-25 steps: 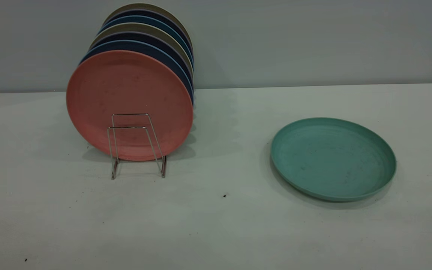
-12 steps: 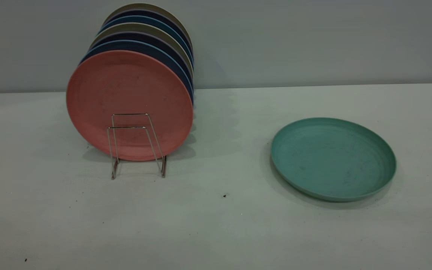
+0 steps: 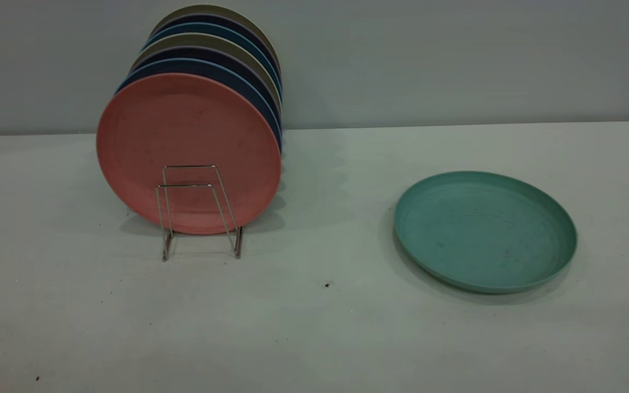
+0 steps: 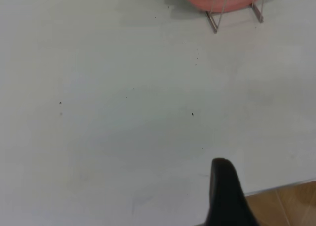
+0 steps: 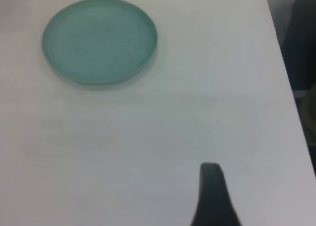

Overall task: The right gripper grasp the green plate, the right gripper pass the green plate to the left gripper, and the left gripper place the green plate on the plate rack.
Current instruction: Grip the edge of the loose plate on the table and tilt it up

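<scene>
The green plate lies flat on the white table at the right; it also shows in the right wrist view. The plate rack, thin silver wire, stands at the left with its front loops bare; its feet show in the left wrist view. Neither arm appears in the exterior view. Of the left gripper only a black tip shows, above bare table near the front edge, well away from the rack. Of the right gripper only a black tip shows, above bare table, far from the plate.
A salmon-pink plate stands upright in the rack, with several blue and olive plates stacked behind it. A wall runs behind the table. The table's front edge and right edge show in the wrist views.
</scene>
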